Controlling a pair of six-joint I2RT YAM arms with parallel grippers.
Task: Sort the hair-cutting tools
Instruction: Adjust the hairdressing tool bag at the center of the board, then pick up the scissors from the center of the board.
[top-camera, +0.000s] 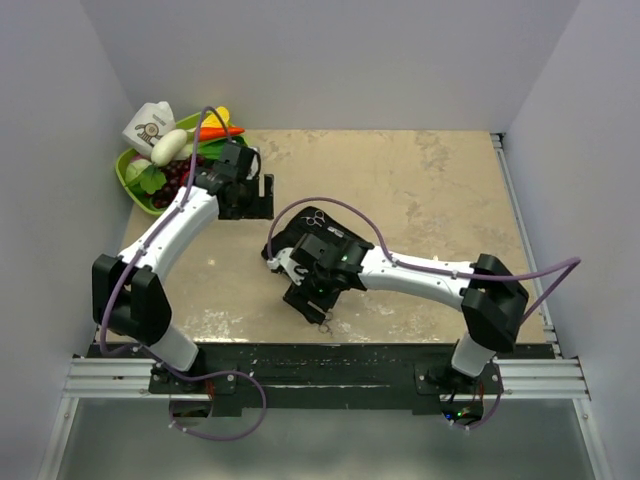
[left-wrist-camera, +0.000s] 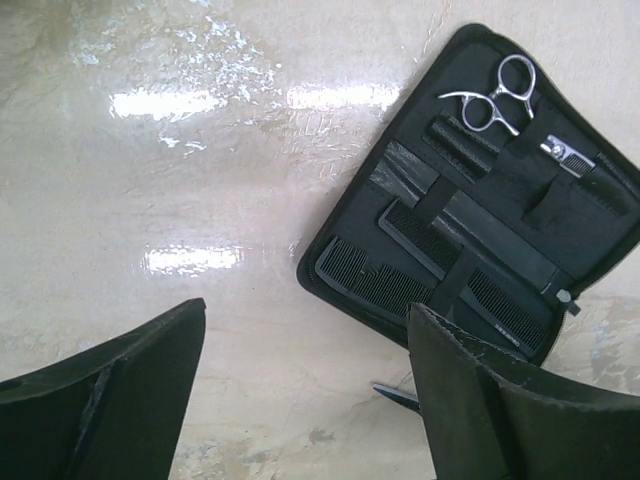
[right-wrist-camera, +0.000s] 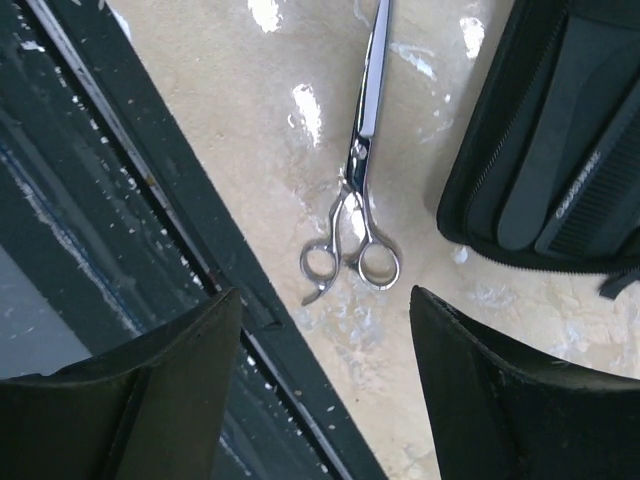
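One pair of scissors (right-wrist-camera: 362, 150) lies closed and flat on the table (top-camera: 450, 200). Its ring handles are nearest the right wrist camera and its blades point away. It sits between the dark rail (right-wrist-camera: 150, 200) at the table's near edge and the open black case (right-wrist-camera: 480, 190). It is near the case but not touching it.

The right gripper (right-wrist-camera: 325, 300) hovers just short of the rings. Its jaws are spread apart and there is nothing between them.

The second pair of scissors (left-wrist-camera: 495, 95) rests inside the case (left-wrist-camera: 520, 225), at its far end in the left wrist view, with the rings lying on the black lining. Black combs (left-wrist-camera: 375, 280) lie under the straps along the case's near side. A small silver-ended tool (left-wrist-camera: 565, 155) is in a pocket beside the scissors; what it is cannot be told.

From above, the case (top-camera: 300, 228) lies near the middle of the table, partly under the right arm.

The left gripper (left-wrist-camera: 300, 330) hangs over bare table beside the case. Its jaws are released and hold nothing. In the top view this gripper (top-camera: 262, 195) is up and to the left of the case.

In the far left corner stands a green basket (top-camera: 128, 178) of toy fruit and vegetables, with a small white carton (top-camera: 150, 125) at its back.
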